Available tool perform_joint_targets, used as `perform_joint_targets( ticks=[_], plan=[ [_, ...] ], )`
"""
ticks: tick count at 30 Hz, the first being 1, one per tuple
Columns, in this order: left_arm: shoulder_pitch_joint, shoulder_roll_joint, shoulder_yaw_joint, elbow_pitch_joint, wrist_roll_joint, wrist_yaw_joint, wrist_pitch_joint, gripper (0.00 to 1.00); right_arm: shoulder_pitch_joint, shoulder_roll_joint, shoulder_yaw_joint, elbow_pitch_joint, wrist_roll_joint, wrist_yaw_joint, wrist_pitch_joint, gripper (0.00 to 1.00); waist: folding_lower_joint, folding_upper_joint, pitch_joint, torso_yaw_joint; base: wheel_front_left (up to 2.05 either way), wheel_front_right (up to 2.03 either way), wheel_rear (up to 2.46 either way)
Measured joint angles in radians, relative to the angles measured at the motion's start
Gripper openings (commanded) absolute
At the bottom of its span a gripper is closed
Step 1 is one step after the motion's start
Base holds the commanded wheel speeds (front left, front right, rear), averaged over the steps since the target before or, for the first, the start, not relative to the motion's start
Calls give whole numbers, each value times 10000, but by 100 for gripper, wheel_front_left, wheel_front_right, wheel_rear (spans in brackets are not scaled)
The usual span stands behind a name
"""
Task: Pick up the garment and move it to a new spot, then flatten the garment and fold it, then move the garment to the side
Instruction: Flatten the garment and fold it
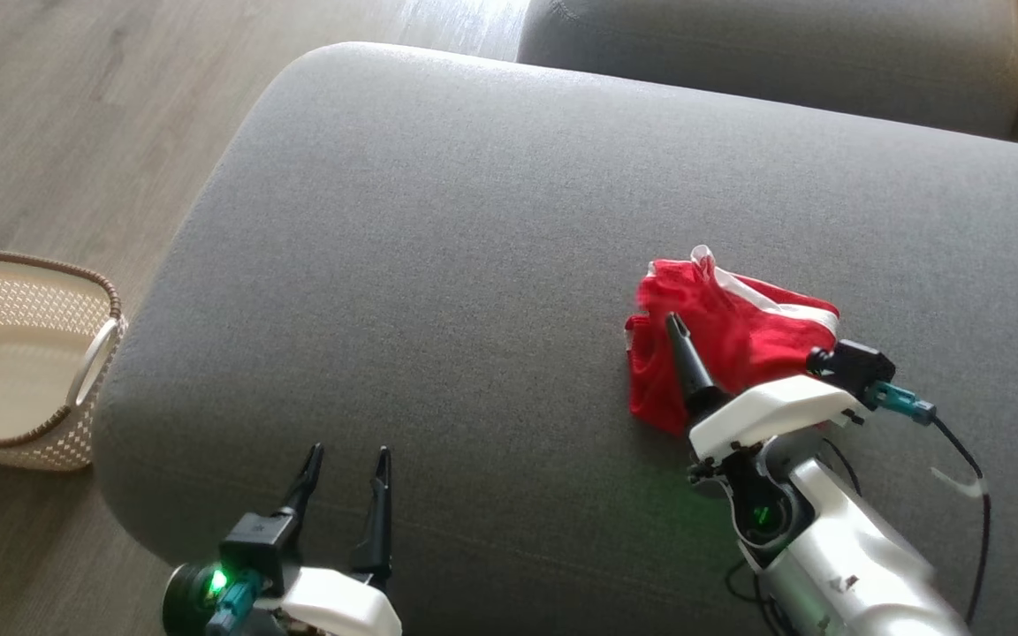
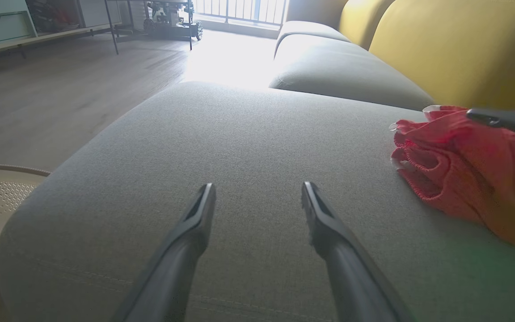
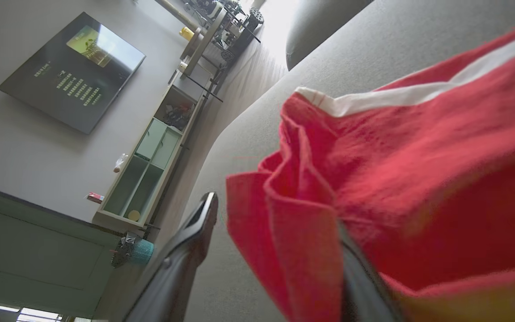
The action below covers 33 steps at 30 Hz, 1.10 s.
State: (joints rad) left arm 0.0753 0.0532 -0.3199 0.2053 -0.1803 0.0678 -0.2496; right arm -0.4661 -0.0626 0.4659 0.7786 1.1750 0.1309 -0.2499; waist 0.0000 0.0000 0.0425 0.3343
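Note:
The garment (image 1: 730, 336), red with white trim, lies bunched on the right half of the grey sofa cushion (image 1: 438, 265). My right gripper (image 1: 681, 340) lies over its near left part, turned on its side, with one dark finger showing across the cloth. In the right wrist view the right gripper (image 3: 275, 214) has its jaws wide apart, and a fold of the garment (image 3: 396, 170) hangs between them and covers the right finger. My left gripper (image 1: 348, 455) stands open over the cushion's front edge, well left of the garment (image 2: 463, 170), with nothing between its fingers (image 2: 195, 223).
A cream woven basket (image 1: 14, 353) stands on the wooden floor left of the sofa. A second grey cushion (image 1: 774, 53) lies behind, and yellow backrests (image 2: 454, 49) rise on the right. Bare grey cushion stretches between the two grippers.

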Motion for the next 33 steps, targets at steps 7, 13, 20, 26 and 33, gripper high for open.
perform_joint_targets(
  ticks=[7, 13, 20, 26, 33],
  plan=[
    [-1, 0, -67, 6, -77, 27, 0, 100, 3, 0, 646, -307, -706, 0, -23, 100, 0, 0, 83, -6, 0, 0, 0],
    [-15, 0, -224, 23, -104, 35, 0, 100, -17, 4, 1653, 351, -644, 0, -25, 100, 0, 0, 205, 48, 0, 0, 0],
    [-39, 0, -244, 125, -173, 84, 0, 100, -476, -13, 2819, 1260, -146, 0, 119, 100, 0, 0, 259, 44, 0, 0, 0],
    [-38, 0, -228, 186, -173, 84, 0, 100, -615, -13, 3310, 1455, 263, 0, 102, 100, 0, 0, 137, -161, 0, 0, 0],
    [-23, 0, -169, 144, -173, 82, 0, 100, -999, -12, 3087, 980, -472, 0, 19, 100, 0, 0, -177, -675, 0, 0, 0]
  ],
)
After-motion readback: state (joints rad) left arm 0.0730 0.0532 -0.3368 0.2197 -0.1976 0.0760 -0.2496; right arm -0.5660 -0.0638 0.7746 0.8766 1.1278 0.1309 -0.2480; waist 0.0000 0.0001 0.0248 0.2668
